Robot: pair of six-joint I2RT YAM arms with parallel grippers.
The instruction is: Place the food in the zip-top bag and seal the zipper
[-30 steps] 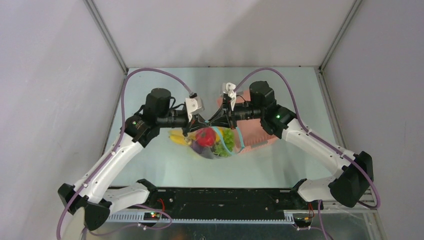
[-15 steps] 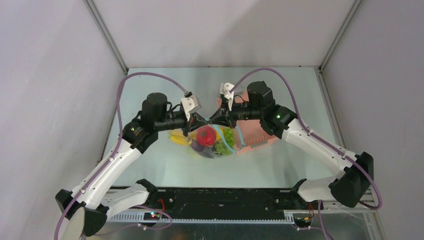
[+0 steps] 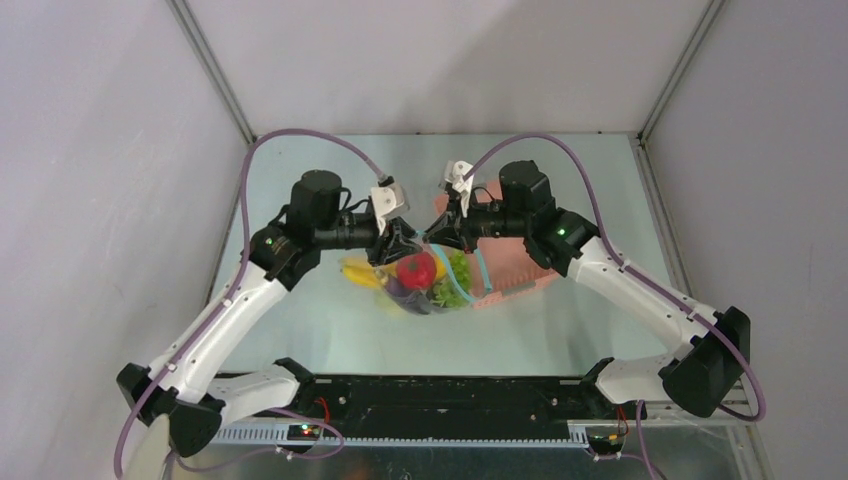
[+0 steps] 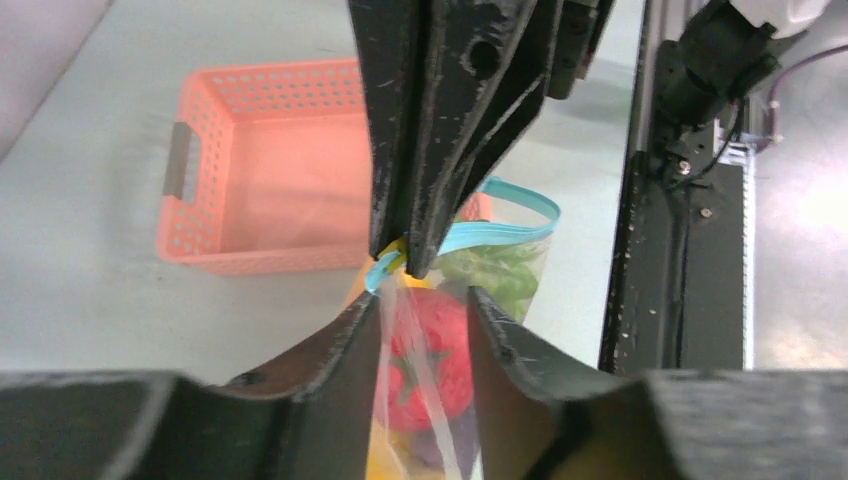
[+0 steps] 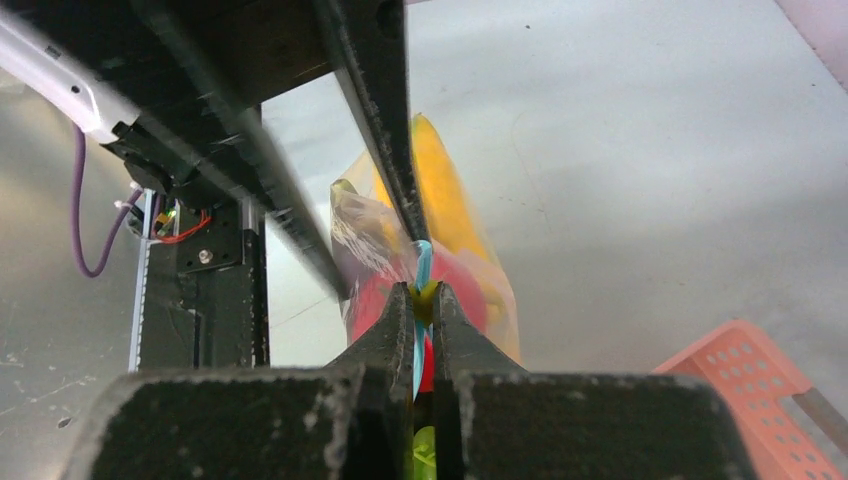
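Note:
The clear zip-top bag hangs over the table between both arms. Inside it the food shows: a red round fruit, green lettuce and a yellow banana. My right gripper is shut on the light blue zipper at the bag's mouth and holds the bag up. My left gripper stands open right below that pinch. Its jaws are apart on either side of the bag's clear film, not clamping it. In the top view the left gripper and right gripper nearly touch tip to tip.
A pink plastic basket lies on the table just right of the bag, under the right arm; it looks empty in the left wrist view. The black base rail runs along the near edge.
My left gripper was shut at the bag's mouth and now has its jaws apart, having let go. The bag hangs from the right gripper and has shifted slightly right.

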